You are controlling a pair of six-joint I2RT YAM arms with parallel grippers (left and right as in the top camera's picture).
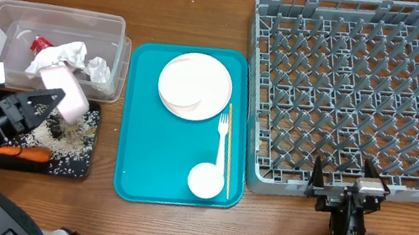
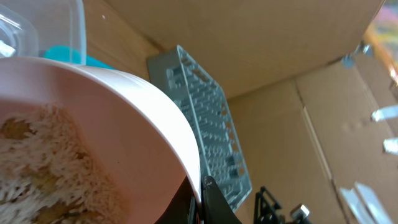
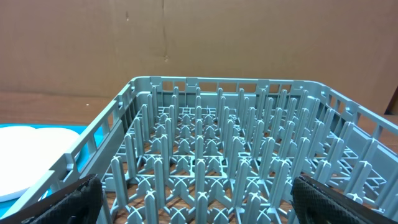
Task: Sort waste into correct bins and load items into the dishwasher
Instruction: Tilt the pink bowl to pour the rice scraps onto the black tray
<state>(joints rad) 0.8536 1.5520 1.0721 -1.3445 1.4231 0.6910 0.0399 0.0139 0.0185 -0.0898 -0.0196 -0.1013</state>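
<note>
Gripping the rim of a white bowl [image 1: 67,92] in the left pincer [image 1: 48,103], holding it tilted over the black tray [image 1: 81,171] of grain scraps [image 1: 61,140] and carrot [image 1: 20,152]. Resting the right pincer [image 1: 341,181] wide and empty before the grey dish rack [image 1: 352,82].

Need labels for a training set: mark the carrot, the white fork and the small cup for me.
carrot [image 1: 23,152]: overhead view, middle of its orange body.
white fork [image 1: 222,141]: overhead view, handle just below the tines.
small cup [image 1: 205,180]: overhead view, centre of its round inside.
</note>
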